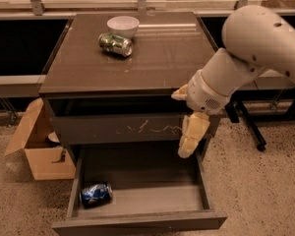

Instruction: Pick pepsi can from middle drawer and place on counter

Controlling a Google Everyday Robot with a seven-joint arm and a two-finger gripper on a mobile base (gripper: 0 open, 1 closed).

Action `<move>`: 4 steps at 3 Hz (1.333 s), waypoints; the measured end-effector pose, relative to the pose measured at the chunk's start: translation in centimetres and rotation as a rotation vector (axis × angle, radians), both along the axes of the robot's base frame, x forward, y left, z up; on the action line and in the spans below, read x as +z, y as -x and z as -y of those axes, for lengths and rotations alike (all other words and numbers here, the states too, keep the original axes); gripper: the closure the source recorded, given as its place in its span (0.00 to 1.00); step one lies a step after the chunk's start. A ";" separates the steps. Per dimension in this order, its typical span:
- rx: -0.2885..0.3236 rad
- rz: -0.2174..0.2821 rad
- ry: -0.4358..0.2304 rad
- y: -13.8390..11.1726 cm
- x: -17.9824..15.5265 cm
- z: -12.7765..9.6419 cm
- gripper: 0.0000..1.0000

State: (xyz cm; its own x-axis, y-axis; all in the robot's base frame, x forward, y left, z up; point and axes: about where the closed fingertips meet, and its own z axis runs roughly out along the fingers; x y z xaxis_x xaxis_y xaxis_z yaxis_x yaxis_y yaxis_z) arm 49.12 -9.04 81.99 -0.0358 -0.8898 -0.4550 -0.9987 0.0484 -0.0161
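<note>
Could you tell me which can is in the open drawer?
The blue pepsi can, front left; the green can lies on the counter. The gripper hangs over the drawer, right side.

Your end effector [190,132] hangs over the right of the open middle drawer [152,198]; the pepsi can [95,194] lies front-left inside.

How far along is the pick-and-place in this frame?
Done: the middle drawer stands open. In hand: the approach; the gripper hangs above the drawer's right side, apart from the pepsi can lying in its front-left corner. Left: reach, grasp, lift, set it on the counter.
</note>
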 end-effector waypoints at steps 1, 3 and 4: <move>0.113 0.003 -0.002 0.2 -5.5 -4.5 0.00; 0.198 -0.014 -0.074 0.5 -12.0 -10.1 0.00; 0.217 -0.052 -0.132 0.9 -15.0 -12.8 0.00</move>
State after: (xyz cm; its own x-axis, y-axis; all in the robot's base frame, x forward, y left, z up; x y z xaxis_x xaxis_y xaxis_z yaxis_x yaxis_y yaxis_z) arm 48.25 3.78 66.99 0.1230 -0.8121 -0.5705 -0.9853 -0.1686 0.0275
